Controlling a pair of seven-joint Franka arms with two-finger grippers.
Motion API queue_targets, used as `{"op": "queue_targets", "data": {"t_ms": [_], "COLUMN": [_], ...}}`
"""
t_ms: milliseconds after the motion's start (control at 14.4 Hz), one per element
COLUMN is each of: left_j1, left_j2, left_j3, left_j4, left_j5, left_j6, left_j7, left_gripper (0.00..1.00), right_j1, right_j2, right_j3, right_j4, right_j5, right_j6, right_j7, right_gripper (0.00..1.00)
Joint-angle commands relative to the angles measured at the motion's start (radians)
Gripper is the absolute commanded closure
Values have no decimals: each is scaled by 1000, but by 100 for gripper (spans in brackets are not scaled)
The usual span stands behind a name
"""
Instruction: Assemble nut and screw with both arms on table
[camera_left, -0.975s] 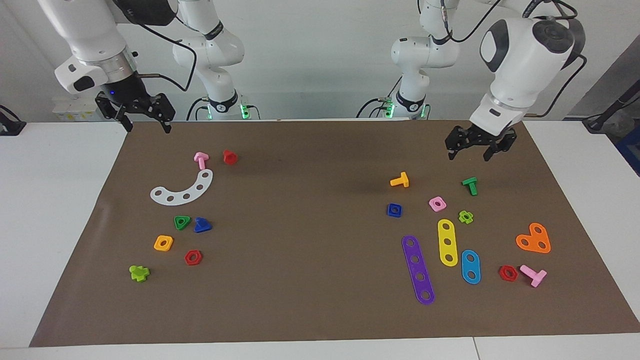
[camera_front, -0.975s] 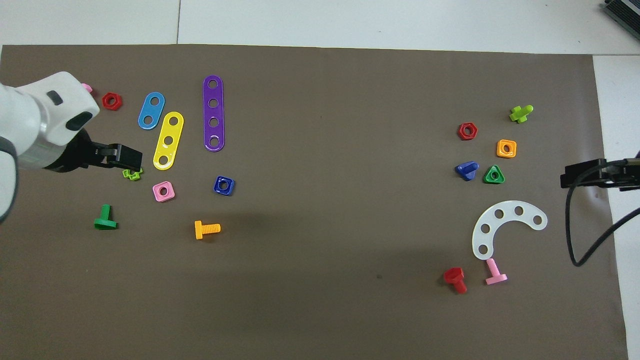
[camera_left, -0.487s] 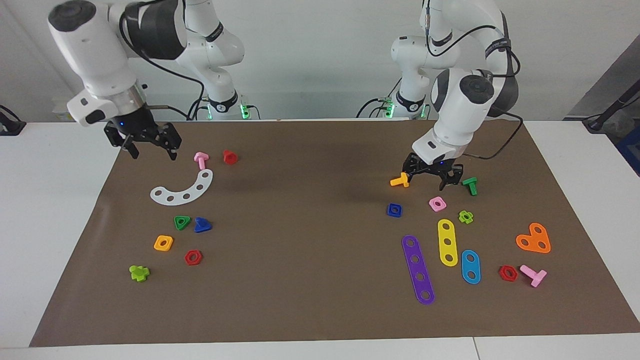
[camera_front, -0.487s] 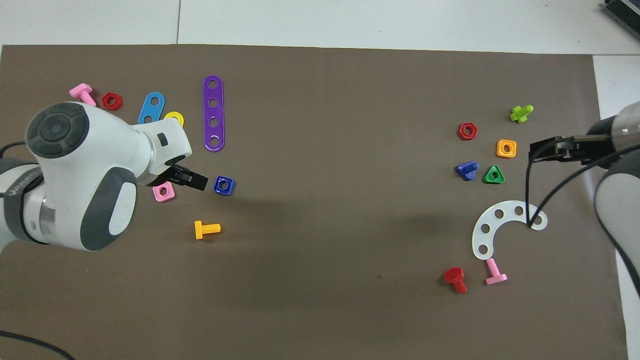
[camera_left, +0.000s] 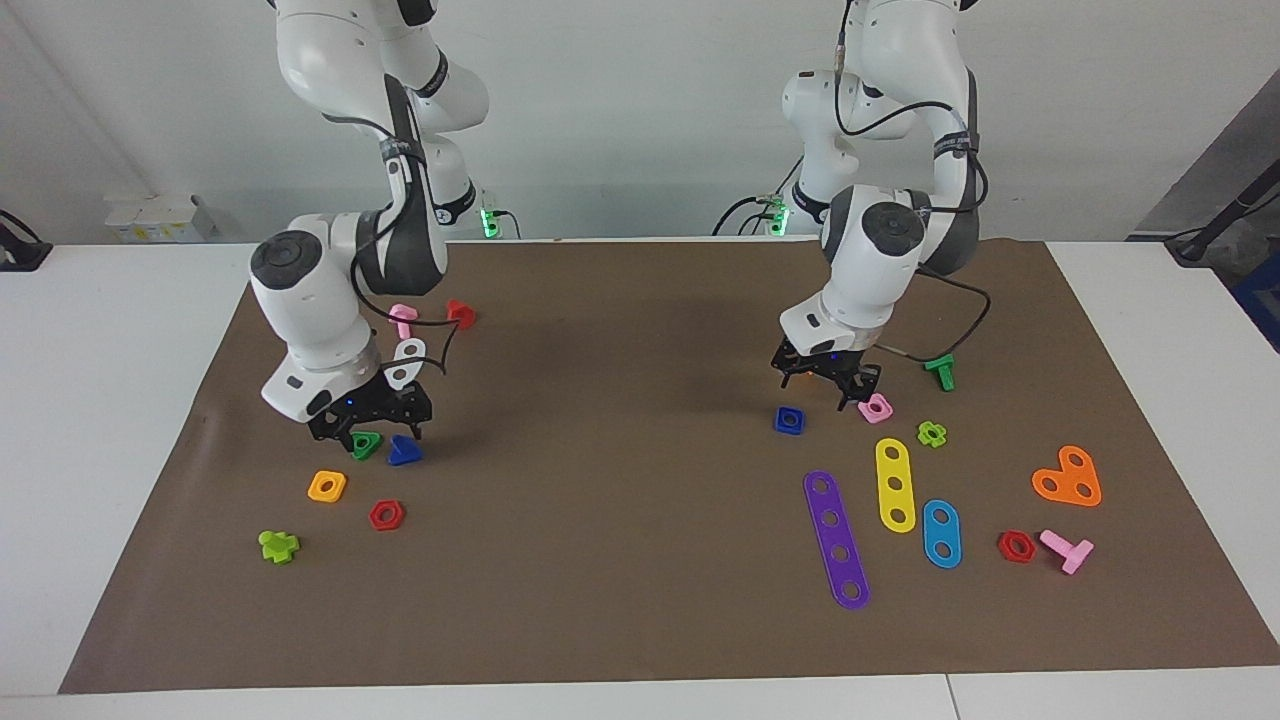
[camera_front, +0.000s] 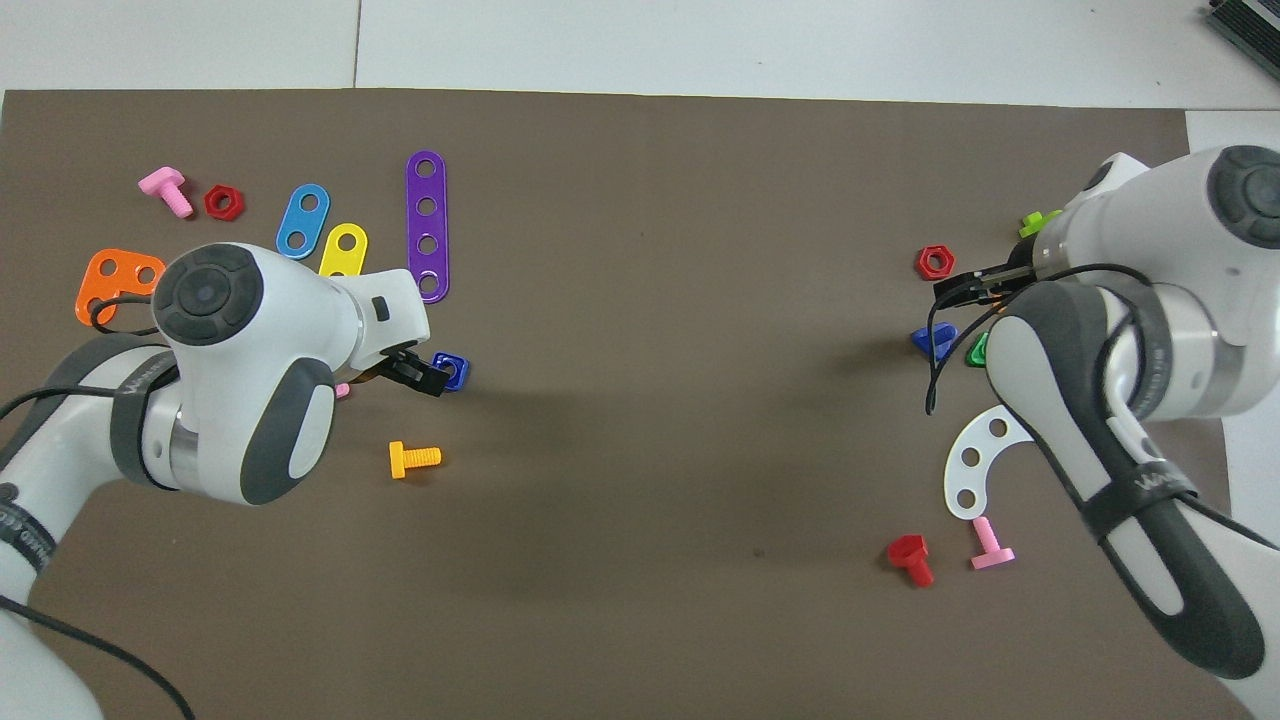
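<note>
The dark-blue square nut (camera_left: 789, 420) lies on the brown mat (camera_left: 620, 450) toward the left arm's end; in the overhead view the nut (camera_front: 457, 371) is partly covered by the gripper. My left gripper (camera_left: 822, 392) is open and low over the mat, between the nut and a pink square nut (camera_left: 876, 408). The dark-blue screw (camera_left: 404, 451) lies toward the right arm's end, beside a green triangular nut (camera_left: 365, 445); the screw also shows in the overhead view (camera_front: 930, 340). My right gripper (camera_left: 370, 432) is open and low over these two pieces.
Purple (camera_left: 836, 540), yellow (camera_left: 895, 485) and blue (camera_left: 941, 533) strips, an orange plate (camera_left: 1067, 478) and a green bolt (camera_left: 940, 372) lie near the left gripper. An orange-yellow nut (camera_left: 327, 486), a red hex nut (camera_left: 386, 515) and a white curved plate (camera_left: 405, 362) lie near the right gripper.
Both arms have swung out from the robots' edge of the mat and come down: the left gripper toward the blue nut, the right gripper over the green nut and blue screw. No piece has moved.
</note>
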Motion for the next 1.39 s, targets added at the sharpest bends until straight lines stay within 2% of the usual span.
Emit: {"op": "queue_targets", "data": {"t_ms": [0, 139, 348, 627, 1044, 1323], "left_j1": [-26, -47, -47, -46, -47, -49], "left_j2": [42, 96, 97, 99, 100, 100], "left_j3": [16, 17, 17, 17, 17, 17], "left_j4": [-11, -16, -29, -40, -60, -53], "left_j5": [-20, -22, -22, -22, -22, -22], "left_j6": [61, 106, 124, 124, 124, 115], "left_j7": [14, 12, 17, 28, 37, 34], "left_gripper": [5, 6, 7, 11, 25, 49], "right_j1": [-3, -12, -17, -15, -29, -29], "right_j2": [-6, -9, -25, -33, -26, -25], "right_j3": [6, 6, 6, 4, 6, 6], "right_j4": [-56, -76, -118, -143, -143, -145], "right_j5": [21, 21, 36, 43, 44, 46], "right_j6": [52, 55, 54, 89, 98, 121], "right_j7": [-62, -93, -131, -128, -127, -119], "right_gripper": [1, 13, 31, 45, 51, 52]}}
